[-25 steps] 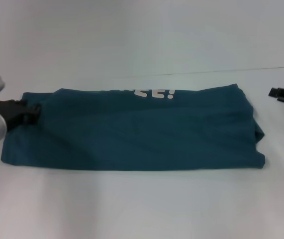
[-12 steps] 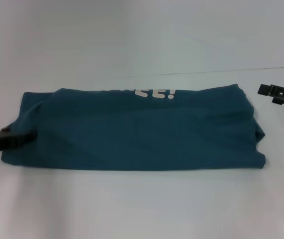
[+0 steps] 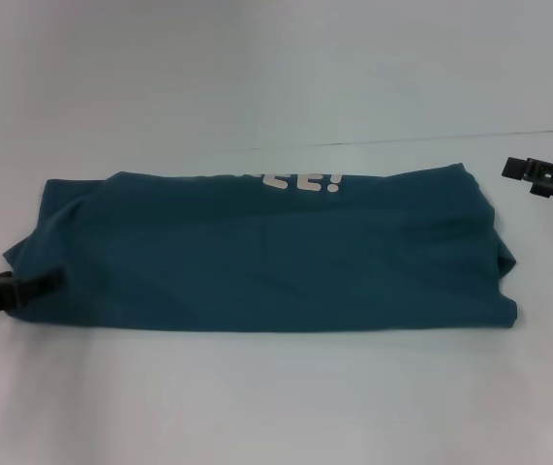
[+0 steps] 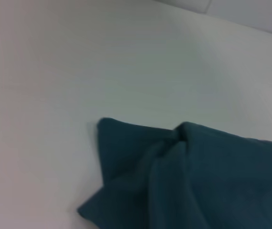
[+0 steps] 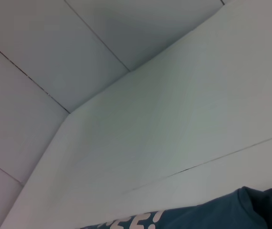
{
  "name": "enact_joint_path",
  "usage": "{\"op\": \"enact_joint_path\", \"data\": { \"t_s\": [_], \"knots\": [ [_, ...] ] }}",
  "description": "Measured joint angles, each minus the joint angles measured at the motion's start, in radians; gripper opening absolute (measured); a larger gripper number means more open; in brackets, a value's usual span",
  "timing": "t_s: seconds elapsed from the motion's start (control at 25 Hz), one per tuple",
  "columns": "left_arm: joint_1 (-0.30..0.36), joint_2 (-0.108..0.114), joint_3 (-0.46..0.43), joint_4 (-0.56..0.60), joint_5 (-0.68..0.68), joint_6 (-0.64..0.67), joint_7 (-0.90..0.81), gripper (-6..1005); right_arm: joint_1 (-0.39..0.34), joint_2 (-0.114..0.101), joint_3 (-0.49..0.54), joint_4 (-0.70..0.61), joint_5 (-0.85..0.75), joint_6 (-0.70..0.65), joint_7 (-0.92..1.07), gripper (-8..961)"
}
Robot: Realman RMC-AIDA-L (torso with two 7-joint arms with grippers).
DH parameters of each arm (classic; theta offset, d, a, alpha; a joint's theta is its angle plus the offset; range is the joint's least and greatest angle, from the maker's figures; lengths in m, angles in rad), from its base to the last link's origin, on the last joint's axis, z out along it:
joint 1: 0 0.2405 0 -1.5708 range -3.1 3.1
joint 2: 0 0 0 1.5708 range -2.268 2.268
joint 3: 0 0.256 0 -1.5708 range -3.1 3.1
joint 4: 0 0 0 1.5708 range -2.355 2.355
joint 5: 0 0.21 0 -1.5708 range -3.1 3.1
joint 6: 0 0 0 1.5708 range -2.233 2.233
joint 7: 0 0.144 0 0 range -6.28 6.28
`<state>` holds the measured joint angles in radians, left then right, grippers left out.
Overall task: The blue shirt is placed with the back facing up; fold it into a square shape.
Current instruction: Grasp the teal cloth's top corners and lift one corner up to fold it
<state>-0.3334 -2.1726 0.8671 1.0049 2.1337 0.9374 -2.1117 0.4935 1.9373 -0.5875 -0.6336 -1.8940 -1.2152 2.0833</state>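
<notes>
The blue shirt [image 3: 257, 257] lies on the white table as a long band running left to right, with white lettering [image 3: 302, 181] showing along its far edge. My left gripper [image 3: 34, 284] reaches in low from the left edge of the head view, its tip at the shirt's near left corner. The left wrist view shows that rumpled end of the shirt [image 4: 212, 181]. My right gripper [image 3: 523, 171] hovers off the shirt's far right end, apart from the cloth. The right wrist view catches the shirt's far edge [image 5: 212, 217] and its lettering [image 5: 126, 222].
The white table [image 3: 276, 397] stretches bare in front of the shirt and behind it. A thin seam [image 3: 431, 139] crosses the table behind the shirt. Pale wall panels [image 5: 55, 57] rise beyond the table's far edge.
My left gripper has slid along the shirt's left end from its middle to the near corner. The right gripper has shifted left toward the shirt and slightly up. The shirt's near left corner looks pulled in.
</notes>
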Motion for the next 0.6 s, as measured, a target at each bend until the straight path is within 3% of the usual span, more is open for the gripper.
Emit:
{"op": "enact_joint_path", "data": {
  "t_s": [0.6],
  "knots": [
    [0.004, 0.002, -0.025, 0.078, -0.02, 0.035, 0.025, 825, -0.004, 0.003, -0.006, 0.008, 0.001, -0.006, 0.001, 843]
  ]
}}
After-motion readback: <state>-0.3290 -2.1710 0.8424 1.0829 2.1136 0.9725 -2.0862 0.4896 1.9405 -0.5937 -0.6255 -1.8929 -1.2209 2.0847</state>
